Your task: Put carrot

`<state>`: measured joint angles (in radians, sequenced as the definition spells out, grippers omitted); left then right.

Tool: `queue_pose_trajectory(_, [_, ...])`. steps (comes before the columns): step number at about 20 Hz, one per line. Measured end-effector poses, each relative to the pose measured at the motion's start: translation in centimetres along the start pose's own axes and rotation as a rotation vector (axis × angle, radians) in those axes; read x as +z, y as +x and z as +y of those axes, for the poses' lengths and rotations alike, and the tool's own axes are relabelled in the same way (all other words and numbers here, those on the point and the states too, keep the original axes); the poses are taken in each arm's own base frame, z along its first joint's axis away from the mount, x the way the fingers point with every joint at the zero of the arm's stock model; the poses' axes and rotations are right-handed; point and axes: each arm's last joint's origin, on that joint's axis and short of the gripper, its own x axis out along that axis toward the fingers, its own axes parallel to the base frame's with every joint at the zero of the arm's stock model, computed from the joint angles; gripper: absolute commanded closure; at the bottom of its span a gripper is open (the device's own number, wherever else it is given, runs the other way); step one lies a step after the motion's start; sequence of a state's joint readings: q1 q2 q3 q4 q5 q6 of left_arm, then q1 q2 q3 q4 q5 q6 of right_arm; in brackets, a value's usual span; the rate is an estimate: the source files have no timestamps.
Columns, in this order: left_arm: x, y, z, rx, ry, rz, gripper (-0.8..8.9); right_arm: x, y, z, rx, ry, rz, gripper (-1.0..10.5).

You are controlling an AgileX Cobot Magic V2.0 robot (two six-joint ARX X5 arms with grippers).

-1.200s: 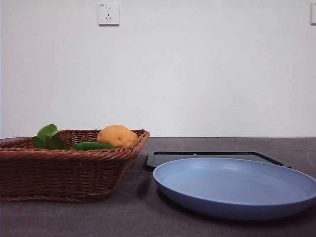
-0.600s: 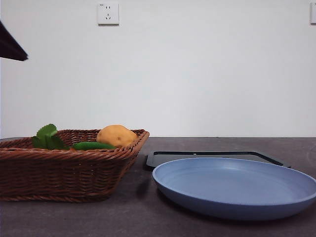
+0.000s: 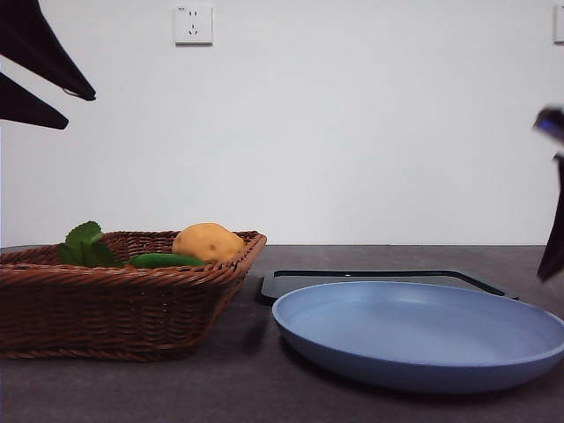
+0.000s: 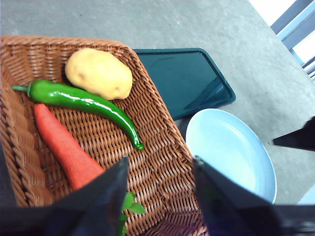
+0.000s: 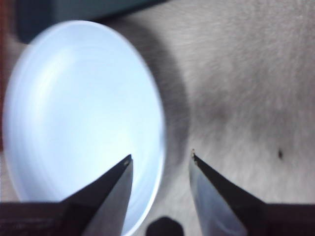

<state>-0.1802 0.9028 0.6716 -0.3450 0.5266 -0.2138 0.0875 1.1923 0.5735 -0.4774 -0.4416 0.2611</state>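
Note:
The carrot lies in the wicker basket, orange-red, with its green leaves at the thick end. In the front view only the leaves show above the basket rim. My left gripper hangs open high above the basket, close to the carrot's leafy end, and appears at the top left corner of the front view. Open and holding nothing, my right gripper is above the edge of the blue plate.
A yellow-brown potato and a green pepper share the basket with the carrot. The blue plate sits right of the basket, with a dark tray behind it. A dark, blurred arm shows at the right edge.
The left gripper has come further into the front view from the top left corner. A dark arm has appeared at the right edge. The basket, vegetables and plate have not moved.

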Motion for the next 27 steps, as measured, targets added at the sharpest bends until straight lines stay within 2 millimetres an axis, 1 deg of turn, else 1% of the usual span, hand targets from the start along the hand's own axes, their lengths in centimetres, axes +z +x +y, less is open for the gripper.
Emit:
queue_pose_trajectory(2, [0.0,0.0,0.0,0.0,0.001,-0.002,5.49,0.3,1.5,0.0,0.005,-0.011,0.03,7.4])
queue_pose_trajectory(3, [0.0,0.0,0.0,0.0,0.001,-0.002,5.49,0.4,2.2,0.1,0.009,-0.018,0.04,7.7])
queue_pose_trajectory(5, [0.0,0.0,0.0,0.0,0.001,-0.002,5.49,0.4,3.2,0.2,0.013,-0.015,0.059,8.4])
queue_pose_trajectory(7, [0.0,0.0,0.0,0.0,0.001,-0.002,5.49,0.4,3.6,0.2,-0.004,0.001,0.07,9.3])
queue_pose_trajectory(11, [0.0,0.0,0.0,0.001,0.0,0.0,5.15,0.4,3.5,0.3,-0.033,0.023,0.053,9.4])
queue_pose_trajectory(14, [-0.1,0.1,-0.2,-0.003,-0.013,0.01,5.15,0.3,2.8,0.6,-0.038,0.023,0.035,9.4])
queue_pose_trajectory(18, [-0.2,0.9,-1.2,0.061,0.014,0.033,5.14,-0.5,0.6,1.2,-0.056,0.017,0.013,9.4])
queue_pose_trajectory(21, [0.8,2.4,-1.9,0.091,0.023,0.095,5.13,-0.9,-0.9,1.7,-0.042,0.001,-0.022,9.4])
queue_pose_trajectory(23, [1.5,3.8,-2.3,0.124,0.04,0.143,5.13,-1.2,-1.8,2.0,-0.033,-0.01,-0.048,9.4])
queue_pose_trajectory(25, [2.0,5.3,-2.4,0.18,0.065,0.187,5.13,-1.5,-2.6,2.2,-0.025,-0.02,-0.072,9.4])
queue_pose_trajectory(27, [2.6,6.6,-2.2,0.281,0.075,0.251,5.13,-1.7,-3.2,2.5,-0.016,-0.03,-0.096,9.4])
